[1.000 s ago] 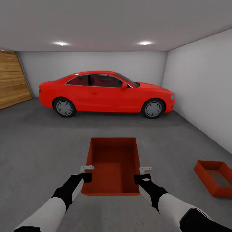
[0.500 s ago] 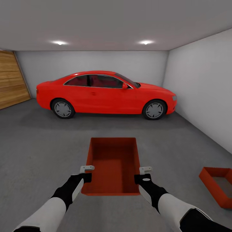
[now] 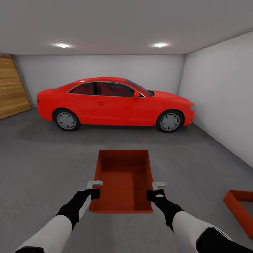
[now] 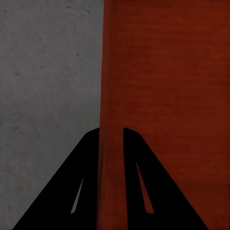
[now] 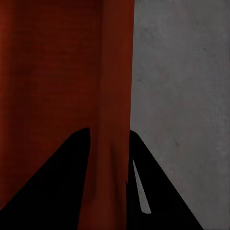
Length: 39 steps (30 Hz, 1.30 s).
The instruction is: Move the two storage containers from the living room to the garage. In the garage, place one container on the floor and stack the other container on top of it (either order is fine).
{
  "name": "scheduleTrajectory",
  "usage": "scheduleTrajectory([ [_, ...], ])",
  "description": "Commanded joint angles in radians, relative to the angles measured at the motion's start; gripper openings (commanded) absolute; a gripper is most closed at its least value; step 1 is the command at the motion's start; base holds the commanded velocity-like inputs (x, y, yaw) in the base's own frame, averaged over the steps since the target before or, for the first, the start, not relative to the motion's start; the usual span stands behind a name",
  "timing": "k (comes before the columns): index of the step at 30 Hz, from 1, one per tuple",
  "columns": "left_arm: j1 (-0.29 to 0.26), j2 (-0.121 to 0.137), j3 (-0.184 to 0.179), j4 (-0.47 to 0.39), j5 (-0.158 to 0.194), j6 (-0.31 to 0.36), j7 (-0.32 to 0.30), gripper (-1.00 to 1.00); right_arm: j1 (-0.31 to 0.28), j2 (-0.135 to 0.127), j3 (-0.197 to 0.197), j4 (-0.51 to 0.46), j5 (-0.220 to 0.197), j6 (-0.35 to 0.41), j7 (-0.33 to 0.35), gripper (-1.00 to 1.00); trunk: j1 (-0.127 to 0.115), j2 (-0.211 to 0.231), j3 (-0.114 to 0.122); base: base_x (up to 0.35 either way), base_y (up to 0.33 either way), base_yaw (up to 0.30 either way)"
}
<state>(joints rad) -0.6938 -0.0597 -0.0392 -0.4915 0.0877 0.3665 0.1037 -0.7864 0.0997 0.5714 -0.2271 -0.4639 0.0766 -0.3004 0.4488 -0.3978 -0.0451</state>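
Overhead, a second container [image 3: 242, 207] sits aside; wrist views show each claw (left [image 4: 111, 132], right [image 5: 110, 132]) pinching the carried container [image 3: 123, 181].

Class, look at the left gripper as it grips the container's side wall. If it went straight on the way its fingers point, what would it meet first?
The left gripper straddles the held container's wall, so that wall is already between its fingers. Beyond it, probably the grey floor; depth is unclear.
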Motion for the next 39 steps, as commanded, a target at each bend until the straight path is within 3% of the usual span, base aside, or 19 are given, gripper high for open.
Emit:
scheduleTrajectory([
  [1,-0.001,-0.005,0.015,-0.010,-0.028,0.008,0.013,-1.00,0.000,0.001,-0.002,0.002,-0.012,0.006,-0.095,-1.00,0.001,-0.002,-0.002,0.322,0.000,0.000],
  [29,-0.001,-0.005,0.015,-0.010,-0.028,0.009,0.013,-1.00,-0.001,-0.001,-0.002,0.002,-0.013,0.008,-0.096,-1.00,0.001,-0.002,-0.002,0.322,0.000,-0.002],
  [39,-0.001,-0.006,0.015,-0.010,-0.028,0.011,0.013,-1.00,-0.001,0.002,-0.002,0.002,-0.015,0.011,-0.096,-1.00,0.001,-0.002,-0.002,0.322,0.000,-0.216],
])
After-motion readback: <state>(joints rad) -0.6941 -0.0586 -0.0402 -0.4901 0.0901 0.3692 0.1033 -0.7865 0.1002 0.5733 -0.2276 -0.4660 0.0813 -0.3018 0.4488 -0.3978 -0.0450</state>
